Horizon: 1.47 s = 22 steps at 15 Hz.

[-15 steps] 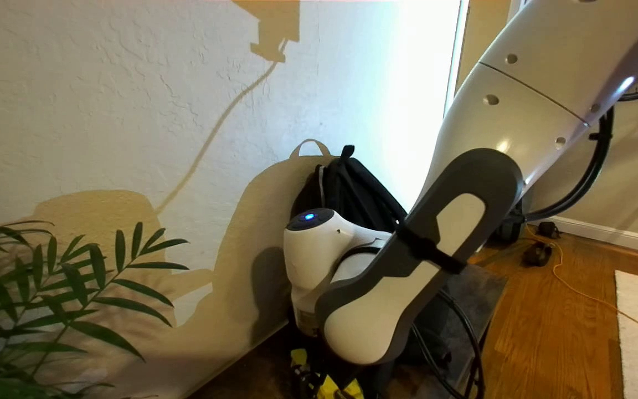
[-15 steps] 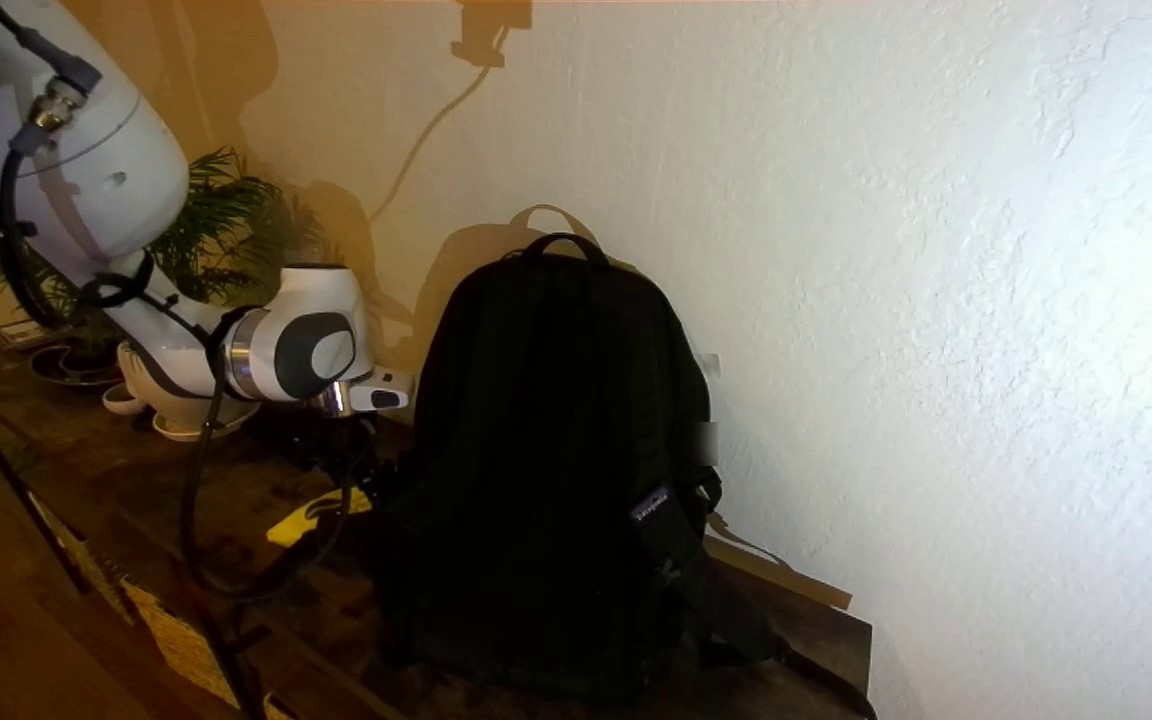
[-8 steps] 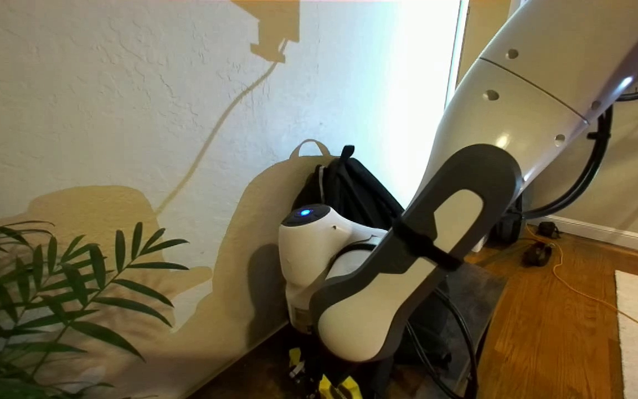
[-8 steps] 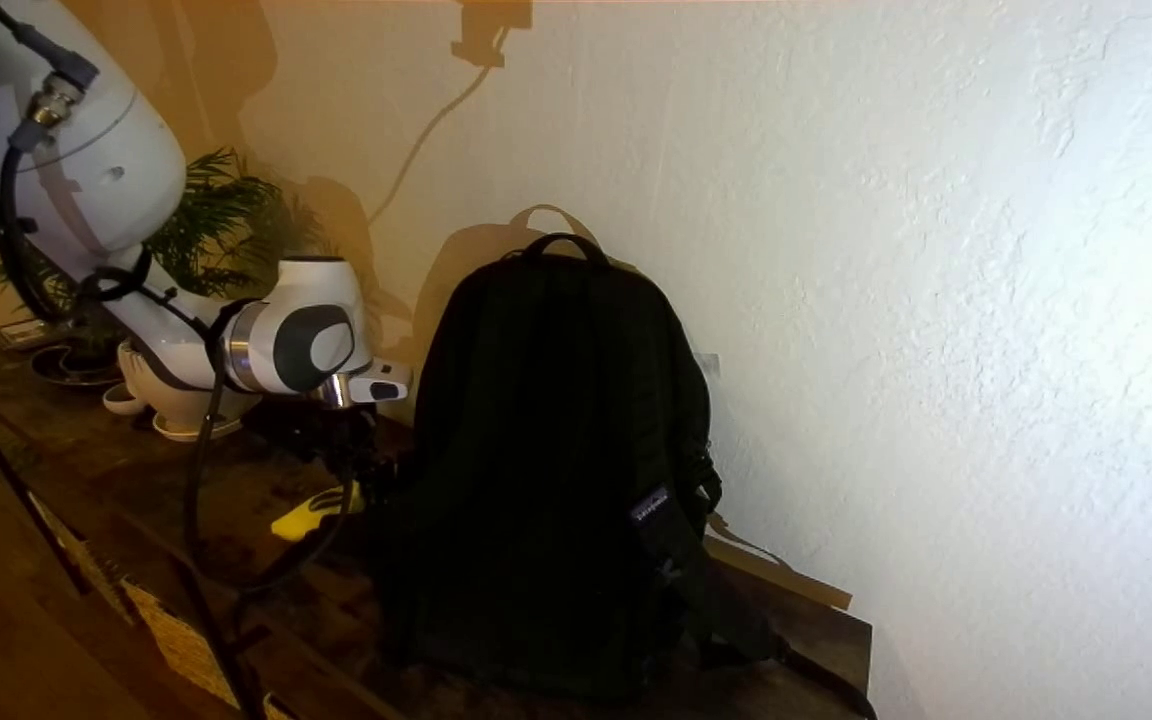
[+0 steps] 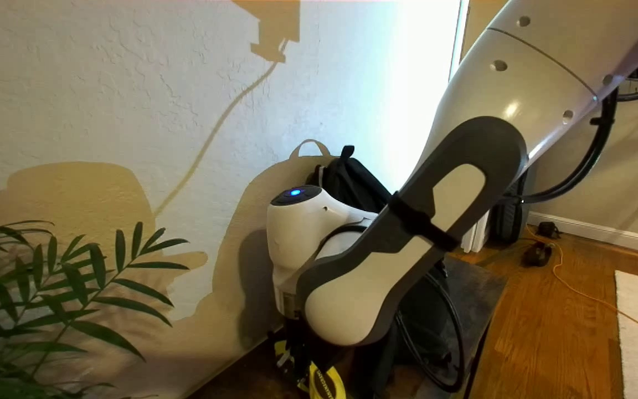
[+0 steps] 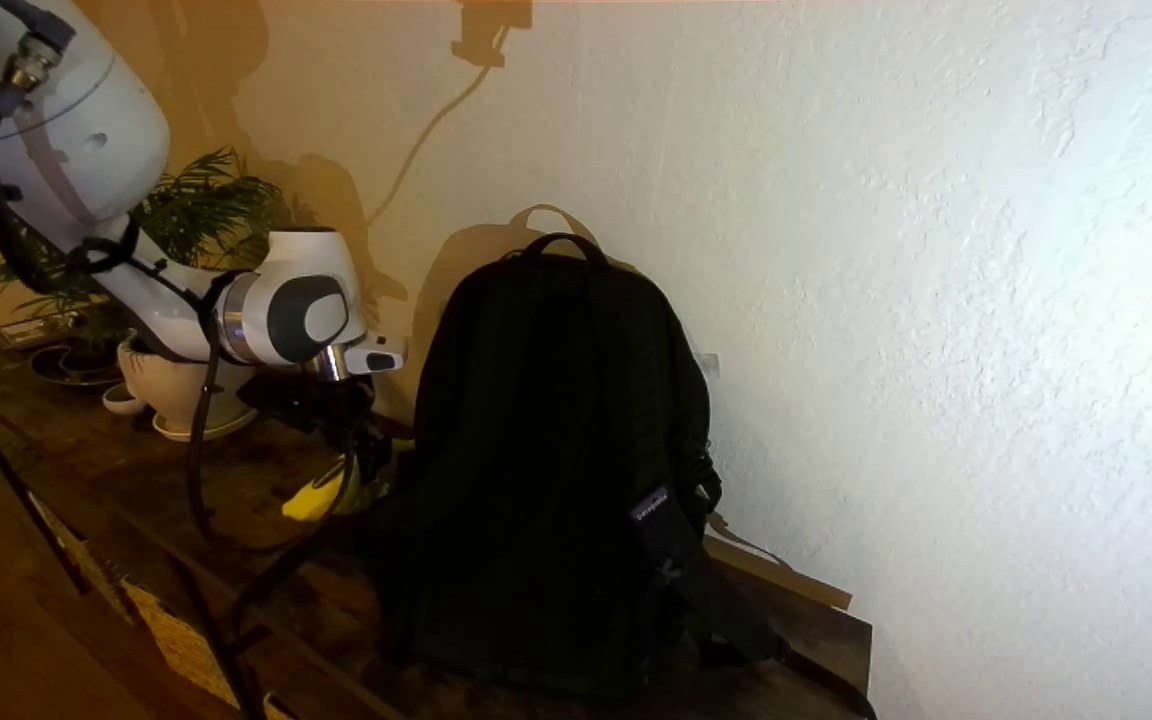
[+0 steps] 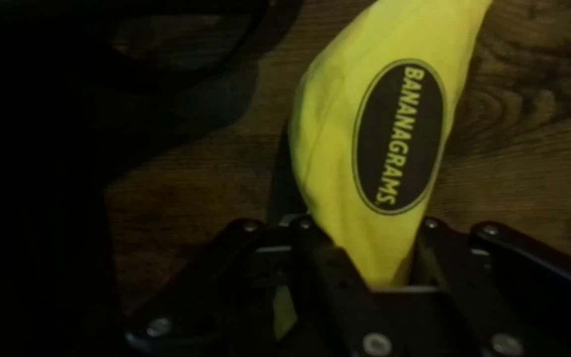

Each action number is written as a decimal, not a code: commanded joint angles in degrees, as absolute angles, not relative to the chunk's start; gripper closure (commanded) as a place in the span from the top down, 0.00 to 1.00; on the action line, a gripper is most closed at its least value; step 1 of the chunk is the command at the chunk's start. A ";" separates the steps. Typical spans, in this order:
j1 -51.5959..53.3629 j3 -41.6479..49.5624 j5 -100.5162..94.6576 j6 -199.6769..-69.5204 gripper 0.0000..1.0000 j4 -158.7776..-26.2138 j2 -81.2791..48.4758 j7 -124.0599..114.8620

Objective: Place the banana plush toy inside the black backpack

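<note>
A gripper (image 7: 375, 248) is clasping a yellow banana toy (image 7: 379, 139); in an exterior view, a black backpack (image 6: 556, 470) is standing upright just to their right on a wooden table (image 6: 136, 475).

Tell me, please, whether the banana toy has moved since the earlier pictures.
Yes: in an exterior view, the banana toy has moved upward, judged against the black backpack.

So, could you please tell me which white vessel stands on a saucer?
In an exterior view, the large white pot rests on a saucer; the small white bowl beside it shows none.
</note>
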<state>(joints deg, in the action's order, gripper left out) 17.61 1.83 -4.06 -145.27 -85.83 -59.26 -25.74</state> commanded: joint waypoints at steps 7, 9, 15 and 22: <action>21.70 6.28 -4.62 -139.16 0.04 -89.99 -48.71 -31.57; 22.10 7.10 -4.84 -136.44 0.04 -90.00 -46.73 -33.10; 21.71 6.54 -5.01 -126.90 0.04 -89.96 -40.53 -38.17; 22.02 4.78 -5.22 -120.94 0.04 -93.66 -34.36 -47.89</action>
<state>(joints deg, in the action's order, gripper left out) 21.03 4.76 -4.22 -123.34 -87.85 -40.14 -41.71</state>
